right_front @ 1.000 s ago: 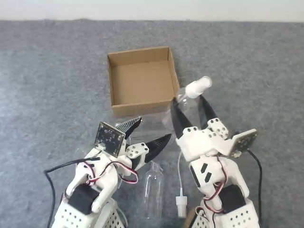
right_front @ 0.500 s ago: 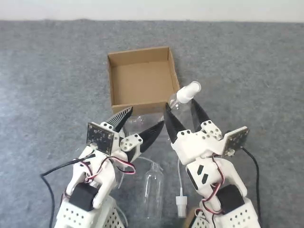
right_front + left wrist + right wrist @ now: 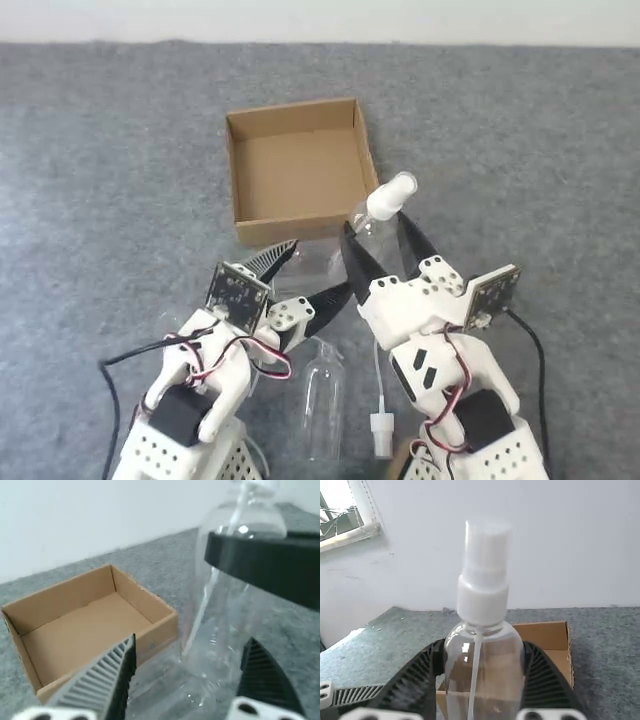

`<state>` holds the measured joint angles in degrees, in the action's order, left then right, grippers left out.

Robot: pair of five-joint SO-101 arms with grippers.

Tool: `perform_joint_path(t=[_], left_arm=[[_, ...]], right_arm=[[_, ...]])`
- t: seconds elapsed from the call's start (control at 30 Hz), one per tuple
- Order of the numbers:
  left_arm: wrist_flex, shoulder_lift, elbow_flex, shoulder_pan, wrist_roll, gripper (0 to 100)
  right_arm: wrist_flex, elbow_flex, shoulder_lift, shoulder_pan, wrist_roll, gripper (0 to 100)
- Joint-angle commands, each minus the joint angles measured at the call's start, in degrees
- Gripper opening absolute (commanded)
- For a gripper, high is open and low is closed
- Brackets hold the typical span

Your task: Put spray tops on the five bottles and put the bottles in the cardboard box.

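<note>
The right pincer [image 3: 377, 230] grips a capped spray bottle [image 3: 391, 196] by its body just beside the cardboard box's [image 3: 292, 229] near corner, seemingly poised to load it. The left pincer [image 3: 322, 267] gapes empty before the box's front wall.

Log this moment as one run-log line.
right gripper: jaws shut on capped bottle beside cardboard box | left gripper: jaws open | uncapped bottle, loose spray top: on table

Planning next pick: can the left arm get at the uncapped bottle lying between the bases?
Probably yes: the left gripper is open and nothing lies over the uncapped bottle, though it sits close to the arm's base.
</note>
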<state>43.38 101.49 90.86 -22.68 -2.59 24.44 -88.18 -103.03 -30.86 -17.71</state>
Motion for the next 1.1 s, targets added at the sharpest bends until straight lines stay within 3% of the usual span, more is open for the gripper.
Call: perform_joint_path(t=[0.0,0.17,0.47,0.73,0.9,1.07], left_arm=[[-4.31,0.35,0.48,-0.18,0.70,32],[-9.14,0.35,1.63,4.84,0.70,27],[-8.88,0.44,1.54,5.10,0.62,27],[-3.43,0.70,-2.51,5.89,0.35,27],[-0.97,0.70,-5.49,11.25,0.09,27],[-0.18,0.70,-7.78,18.46,-6.07,27]], right_arm=[[0.48,4.40,-1.10,-3.56,-0.26,0.7],[0.48,4.13,-1.10,-5.05,-0.26,0.7],[0.57,3.87,-1.01,-4.53,-0.18,0.7],[-0.13,2.73,-1.01,1.71,-0.35,0.7],[-0.04,0.70,-1.01,1.80,-0.26,0.7],[0.40,-0.44,-1.01,1.89,-0.18,0.7]])
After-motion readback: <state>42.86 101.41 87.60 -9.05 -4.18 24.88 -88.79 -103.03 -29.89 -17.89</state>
